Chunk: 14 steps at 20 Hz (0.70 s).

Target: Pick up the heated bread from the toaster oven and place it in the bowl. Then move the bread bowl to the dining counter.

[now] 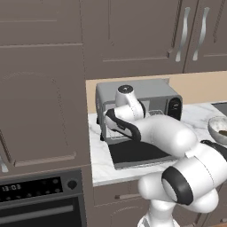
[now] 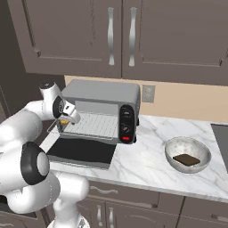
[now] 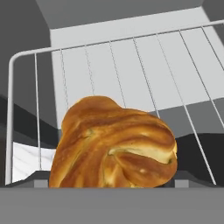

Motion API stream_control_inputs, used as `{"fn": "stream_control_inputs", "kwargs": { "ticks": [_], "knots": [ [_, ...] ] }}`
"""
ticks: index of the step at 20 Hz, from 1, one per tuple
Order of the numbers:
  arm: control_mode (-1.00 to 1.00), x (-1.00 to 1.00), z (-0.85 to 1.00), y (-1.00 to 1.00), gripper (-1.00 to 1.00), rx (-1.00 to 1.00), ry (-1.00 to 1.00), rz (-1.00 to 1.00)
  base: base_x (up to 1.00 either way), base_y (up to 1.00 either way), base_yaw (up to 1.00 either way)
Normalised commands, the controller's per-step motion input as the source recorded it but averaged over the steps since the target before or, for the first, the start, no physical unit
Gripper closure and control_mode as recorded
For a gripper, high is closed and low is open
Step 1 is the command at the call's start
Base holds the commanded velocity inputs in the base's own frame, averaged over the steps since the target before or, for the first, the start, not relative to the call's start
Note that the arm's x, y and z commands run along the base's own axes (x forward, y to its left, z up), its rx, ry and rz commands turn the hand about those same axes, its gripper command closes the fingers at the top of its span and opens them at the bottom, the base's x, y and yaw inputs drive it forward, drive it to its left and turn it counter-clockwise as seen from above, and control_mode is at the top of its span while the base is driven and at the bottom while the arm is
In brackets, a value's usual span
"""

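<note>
- Left base view: the white arm reaches into the toaster oven [image 1: 153,95], whose drop door [image 1: 135,153] lies flat on the counter.
- Right base view: the gripper [image 2: 66,119], jaws wide, hangs at the oven mouth over the bread [image 2: 65,121]; the bowl [image 2: 188,154] sits well apart.
- Hand view: the bread [image 3: 114,146] lies on the wire rack [image 3: 131,74], close before the fingers.

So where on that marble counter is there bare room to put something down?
The marble counter is bare between the toaster oven and the bowl, and along the front edge. It is crowded left: the dropped door and the arm cover that end.
</note>
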Motion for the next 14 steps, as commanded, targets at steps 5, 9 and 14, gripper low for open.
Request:
{"fn": "stream_control_inputs", "kwargs": {
  "ticks": [5, 9, 14],
  "knots": [
    [-1.00, -0.07, 0.00, 0.00, 1.00, 0.00, 0.00, 0.00, 0.00, 0.00, 0.00],
    [-1.00, -0.42, 0.01, -0.01, 1.00, 0.00, 0.00, -0.05, 0.00, 0.00, 0.00],
    [-1.00, -0.90, 0.18, -0.20, 1.00, 0.01, 0.00, -0.17, 0.00, 0.00, 0.00]
  ]
}}
